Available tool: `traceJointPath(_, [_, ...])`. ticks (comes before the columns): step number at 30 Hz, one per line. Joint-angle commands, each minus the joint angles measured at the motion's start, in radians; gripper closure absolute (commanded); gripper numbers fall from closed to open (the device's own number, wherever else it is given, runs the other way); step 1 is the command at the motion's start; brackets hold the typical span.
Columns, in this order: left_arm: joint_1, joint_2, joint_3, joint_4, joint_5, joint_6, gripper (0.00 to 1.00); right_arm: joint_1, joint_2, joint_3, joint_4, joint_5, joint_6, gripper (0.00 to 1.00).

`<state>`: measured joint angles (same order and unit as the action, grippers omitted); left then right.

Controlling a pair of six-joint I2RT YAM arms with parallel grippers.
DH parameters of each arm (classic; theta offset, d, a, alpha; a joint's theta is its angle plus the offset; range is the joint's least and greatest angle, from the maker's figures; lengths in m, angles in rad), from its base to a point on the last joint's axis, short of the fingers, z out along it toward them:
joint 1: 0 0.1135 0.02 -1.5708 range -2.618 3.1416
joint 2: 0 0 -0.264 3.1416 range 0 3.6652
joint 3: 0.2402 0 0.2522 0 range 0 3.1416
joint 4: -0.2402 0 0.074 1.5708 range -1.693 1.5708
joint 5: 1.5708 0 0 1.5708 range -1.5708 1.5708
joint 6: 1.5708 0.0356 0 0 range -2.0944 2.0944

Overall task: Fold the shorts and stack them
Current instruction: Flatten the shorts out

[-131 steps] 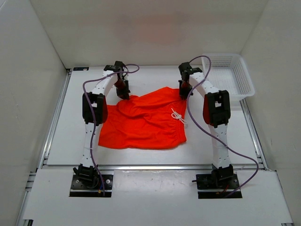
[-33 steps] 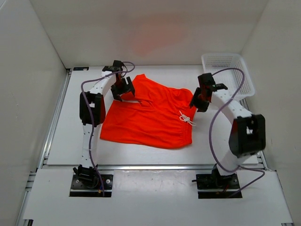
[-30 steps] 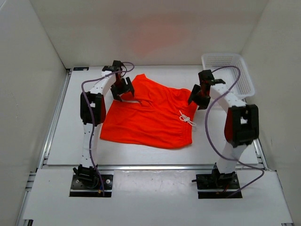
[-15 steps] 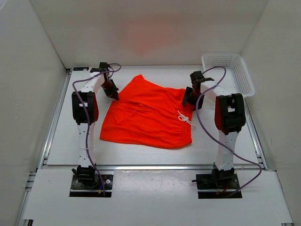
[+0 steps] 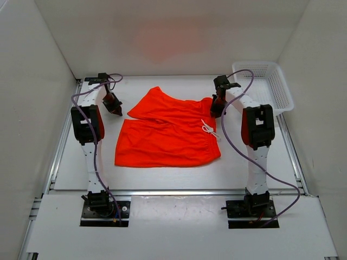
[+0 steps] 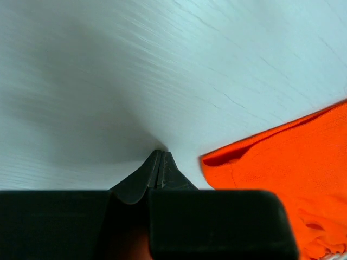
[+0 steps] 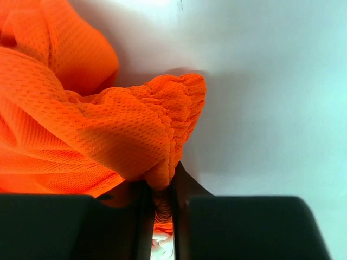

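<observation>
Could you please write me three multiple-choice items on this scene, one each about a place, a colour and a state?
1. Where is the basket? A. far right corner B. near left corner C. centre front
2. What colour is the drawstring? A. black B. white C. blue
3. The right fingers are: A. open over the basket B. shut on nothing C. shut on the shorts
Answers: 1 A, the top view shows it at the far right; 2 B, white loops lie on orange fabric; 3 C, the right wrist view shows fabric pinched between them.
</observation>
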<state>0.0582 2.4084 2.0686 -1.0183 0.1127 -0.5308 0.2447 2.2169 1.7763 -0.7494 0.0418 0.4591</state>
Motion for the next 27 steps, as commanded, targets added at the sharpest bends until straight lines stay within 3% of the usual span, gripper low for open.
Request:
traceJointPath(1, [0.014, -0.106, -0.007, 0.011, -0.027, 0.012, 0.9, 0.001, 0.036, 0.093, -0.037, 0.046, -0.031, 0.86])
traceJointPath(2, [0.014, -0.106, -0.007, 0.011, -0.027, 0.012, 0.9, 0.001, 0.036, 0.121, -0.048, 0.055, -0.031, 0.81])
traceJointPath(3, [0.014, -0.117, -0.007, 0.001, -0.027, 0.012, 0.9, 0.001, 0.023, 0.121, -0.057, 0.055, -0.031, 0.68])
traceJointPath(5, [0.014, -0.127, -0.007, -0.008, -0.027, 0.023, 0.9, 0.01, -0.014, 0.111, -0.057, 0.064, -0.031, 0.32])
traceJointPath(7, [0.014, -0.161, -0.024, -0.029, -0.036, 0.023, 0.9, 0.019, -0.084, 0.074, -0.057, 0.081, -0.031, 0.21])
traceJointPath(11, [0.014, -0.27, -0.123, -0.006, -0.045, 0.023, 0.88, 0.039, -0.233, -0.038, -0.047, 0.112, -0.001, 0.17])
traceJointPath(15, [0.005, -0.339, -0.139, 0.023, -0.013, 0.026, 0.82, 0.039, -0.295, -0.13, -0.01, 0.121, 0.0, 0.25])
traceJointPath(16, [-0.01, -0.316, -0.111, 0.023, 0.011, 0.026, 0.7, 0.039, -0.295, -0.13, -0.01, 0.121, 0.0, 0.26])
traceJointPath(19, [-0.064, -0.202, 0.069, -0.008, 0.028, 0.061, 0.52, 0.039, -0.281, -0.083, -0.019, 0.13, -0.022, 0.26])
traceJointPath(20, [-0.098, -0.163, 0.194, -0.025, 0.028, 0.061, 0.34, 0.039, -0.263, -0.065, -0.03, 0.144, -0.042, 0.26])
traceJointPath(21, [-0.112, -0.12, 0.262, -0.046, 0.028, 0.074, 0.27, 0.039, -0.252, -0.046, -0.03, 0.144, -0.042, 0.26])
traceJointPath(24, [-0.142, 0.038, 0.48, -0.094, 0.019, 0.095, 0.18, 0.039, -0.188, 0.049, -0.057, 0.144, -0.06, 0.28])
traceJointPath(27, [-0.162, 0.095, 0.504, -0.037, 0.019, 0.095, 0.11, 0.039, -0.111, 0.158, -0.088, 0.135, -0.06, 0.28])
